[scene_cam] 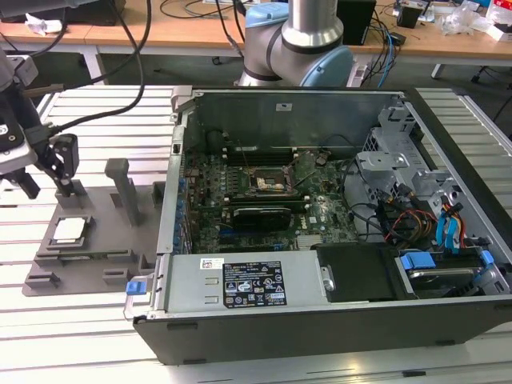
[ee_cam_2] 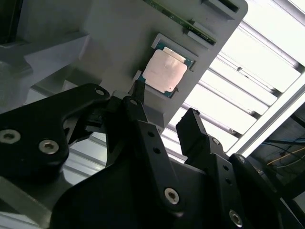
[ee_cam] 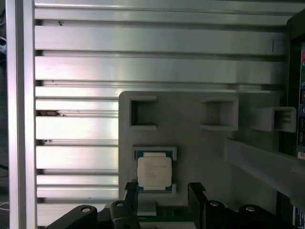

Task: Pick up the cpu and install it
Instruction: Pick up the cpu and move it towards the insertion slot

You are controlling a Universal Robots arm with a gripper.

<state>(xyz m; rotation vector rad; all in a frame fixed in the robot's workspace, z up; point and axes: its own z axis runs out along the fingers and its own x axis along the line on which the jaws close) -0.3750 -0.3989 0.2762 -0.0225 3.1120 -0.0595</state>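
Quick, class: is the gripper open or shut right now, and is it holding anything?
Gripper: jaws open, holding nothing; the cpu lies ungripped in the tray.

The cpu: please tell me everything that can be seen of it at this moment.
The cpu is a small flat square chip with a silver-grey metal top and a thin darker rim. It lies flat, metal side up, in a shallow square recess of the grey plastic tray, whose low raised edges frame it. It looks whole and clean. In both wrist views the black gripper hangs above it, open and not touching it, so it is not yet picked up.
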